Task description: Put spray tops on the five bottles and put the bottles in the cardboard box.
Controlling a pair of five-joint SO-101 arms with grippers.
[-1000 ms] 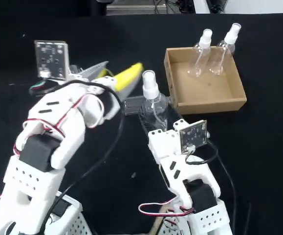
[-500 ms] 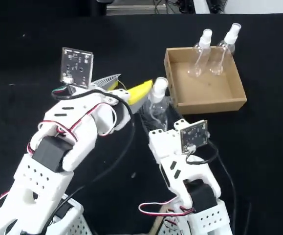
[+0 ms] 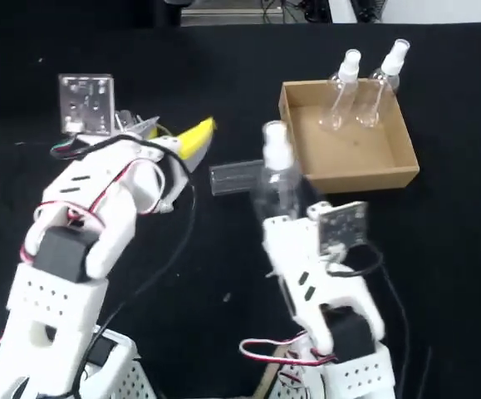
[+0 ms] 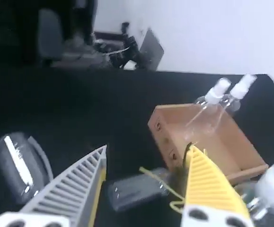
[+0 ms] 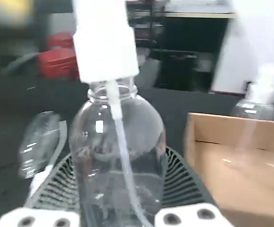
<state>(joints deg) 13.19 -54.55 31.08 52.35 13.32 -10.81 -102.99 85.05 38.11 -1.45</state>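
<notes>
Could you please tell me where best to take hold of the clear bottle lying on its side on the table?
Take the lying bottle across the middle of its body, probably from above, with a finger on either long side. It lies flat on the table, so both sides are exposed and nothing covers it. The right gripper sits nearest it.

Even bright light w/ glare on bottle (image 5: 120,156).
</notes>
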